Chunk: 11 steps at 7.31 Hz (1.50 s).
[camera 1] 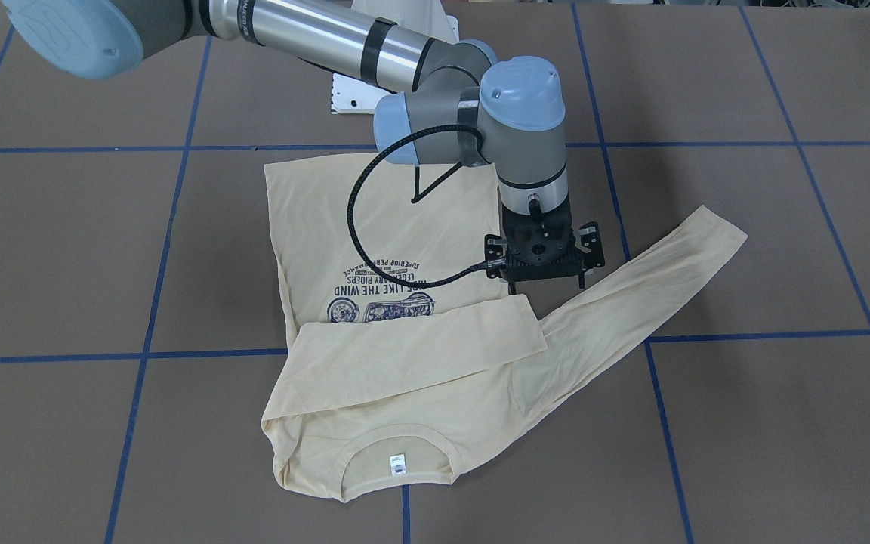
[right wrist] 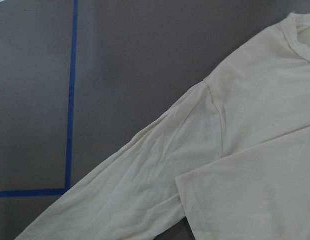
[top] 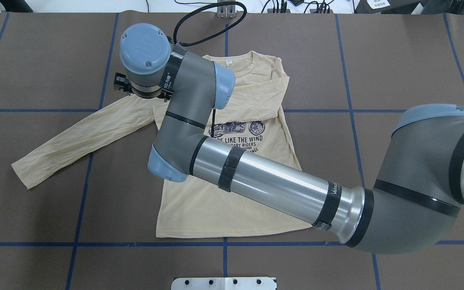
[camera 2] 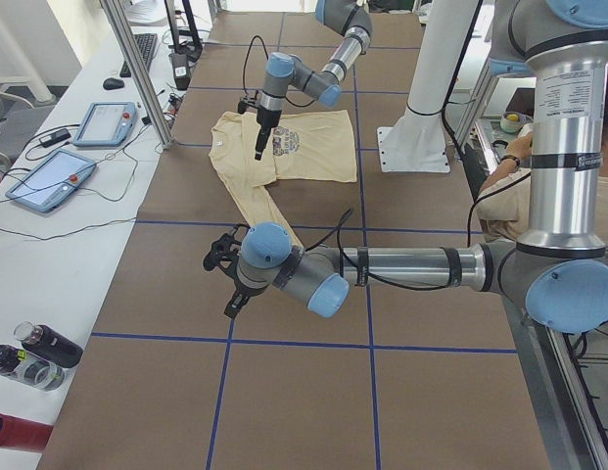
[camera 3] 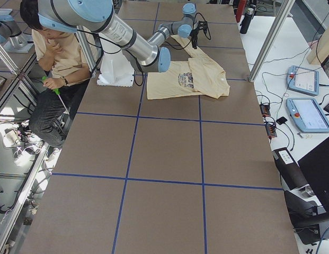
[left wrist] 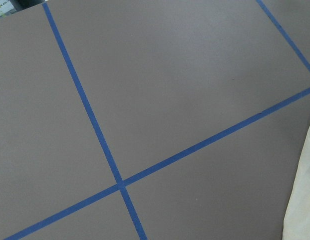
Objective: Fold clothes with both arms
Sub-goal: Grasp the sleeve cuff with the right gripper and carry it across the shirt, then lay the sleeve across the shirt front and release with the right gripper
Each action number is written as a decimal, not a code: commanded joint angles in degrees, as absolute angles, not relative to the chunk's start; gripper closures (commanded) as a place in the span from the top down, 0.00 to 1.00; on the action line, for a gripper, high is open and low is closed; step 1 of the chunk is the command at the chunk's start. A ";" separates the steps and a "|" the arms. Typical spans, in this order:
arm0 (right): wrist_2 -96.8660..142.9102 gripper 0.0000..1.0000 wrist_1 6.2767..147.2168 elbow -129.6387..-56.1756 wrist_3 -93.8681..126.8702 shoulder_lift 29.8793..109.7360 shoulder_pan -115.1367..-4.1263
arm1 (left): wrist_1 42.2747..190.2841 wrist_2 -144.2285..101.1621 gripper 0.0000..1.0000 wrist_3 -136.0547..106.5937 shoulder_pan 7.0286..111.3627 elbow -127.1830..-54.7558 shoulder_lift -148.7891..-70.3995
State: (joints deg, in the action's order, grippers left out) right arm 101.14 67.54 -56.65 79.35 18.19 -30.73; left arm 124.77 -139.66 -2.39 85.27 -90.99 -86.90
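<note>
Exterior front-facing: right gripper (camera 1: 547, 285), spread, hovers at the T-shirt (camera 1: 374, 219) armpit edge; left gripper (camera 2: 232, 302): cannot tell.

cream shirt (camera 1: 374, 363) flat, print up, one sleeve folded across, other spread; right arm (camera 1: 314, 34) over it, left arm (camera 2: 401, 266) aside.

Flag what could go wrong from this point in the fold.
The right gripper hangs open just by the folded sleeve's cuff; a pinch there could catch that cuff and undo the fold. The right arm's cable loops over the T-shirt and might drag fabric if the arm drops.
</note>
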 commanded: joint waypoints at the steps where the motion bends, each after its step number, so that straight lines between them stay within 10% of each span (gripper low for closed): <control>1: 105.79 0.99 76.85 -74.16 81.12 30.25 -32.16 | 132.32 -141.75 1.00 -21.67 76.42 -91.06 -86.92; 5: 111.61 0.99 77.78 -95.05 80.86 50.84 -36.29 | 145.37 -137.56 1.00 -40.12 63.22 -90.53 -81.13; 11: 111.80 0.98 77.78 -107.74 80.42 66.52 -38.23 | 145.63 -133.42 0.76 -41.04 55.82 -88.51 -81.20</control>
